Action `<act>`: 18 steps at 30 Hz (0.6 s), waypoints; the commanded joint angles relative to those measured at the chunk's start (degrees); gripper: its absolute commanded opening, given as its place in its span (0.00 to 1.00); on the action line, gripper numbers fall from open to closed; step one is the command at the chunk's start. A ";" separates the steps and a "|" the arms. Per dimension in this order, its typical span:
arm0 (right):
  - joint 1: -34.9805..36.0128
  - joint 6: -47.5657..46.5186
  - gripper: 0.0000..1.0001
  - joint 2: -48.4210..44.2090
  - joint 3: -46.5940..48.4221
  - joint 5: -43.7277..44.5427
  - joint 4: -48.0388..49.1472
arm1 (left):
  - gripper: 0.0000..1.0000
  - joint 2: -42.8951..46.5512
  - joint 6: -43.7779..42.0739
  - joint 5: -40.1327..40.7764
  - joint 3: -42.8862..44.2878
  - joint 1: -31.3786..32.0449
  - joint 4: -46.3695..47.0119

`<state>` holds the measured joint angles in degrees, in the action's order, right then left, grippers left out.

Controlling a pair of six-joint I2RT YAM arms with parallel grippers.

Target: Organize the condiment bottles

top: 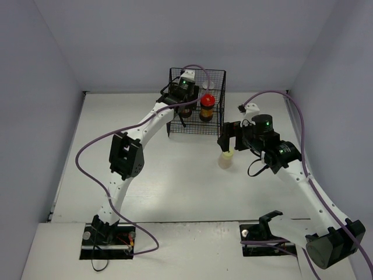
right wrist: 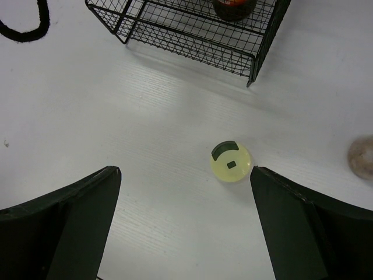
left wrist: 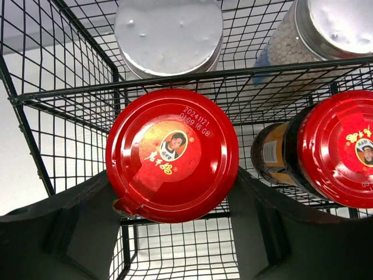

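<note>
The black wire basket (top: pixel 197 104) stands at the back centre. My left gripper (top: pixel 185 98) is inside it, its fingers (left wrist: pixel 87 216) opening on both sides of a dark jar's red lid (left wrist: pixel 172 154). A second red-lidded jar (top: pixel 207 107) stands just to its right (left wrist: pixel 338 149). Two silver-capped bottles (left wrist: pixel 169 35) (left wrist: pixel 344 23) stand behind them. My right gripper (top: pixel 230 140) is open above the yellow-green-capped bottle (top: pixel 225 158), whose cap (right wrist: pixel 231 163) lies close to the right finger (right wrist: pixel 303 227). The pink cap (right wrist: pixel 361 156) shows at the right edge of the right wrist view.
The basket's front corner (right wrist: pixel 253 70) is just beyond the yellow-green cap. A black cable (right wrist: pixel 23 29) hangs above the white table at the far left of the right wrist view. Grey walls close in the table on three sides.
</note>
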<state>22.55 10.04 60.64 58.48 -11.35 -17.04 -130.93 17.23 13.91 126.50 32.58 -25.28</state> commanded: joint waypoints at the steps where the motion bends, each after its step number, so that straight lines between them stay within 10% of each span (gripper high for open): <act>1: 0.13 0.06 1.00 -0.26 -0.03 0.54 3.24 | 0.67 4.72 -0.27 1.47 0.59 -0.06 5.68; 18: 0.13 -0.20 1.00 -0.26 -1.43 1.77 2.01 | 0.83 9.73 -0.36 0.94 -0.99 -0.06 5.15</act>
<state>22.55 10.02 60.62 57.47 -10.94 -17.10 -129.45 17.28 13.98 124.14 32.67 -22.61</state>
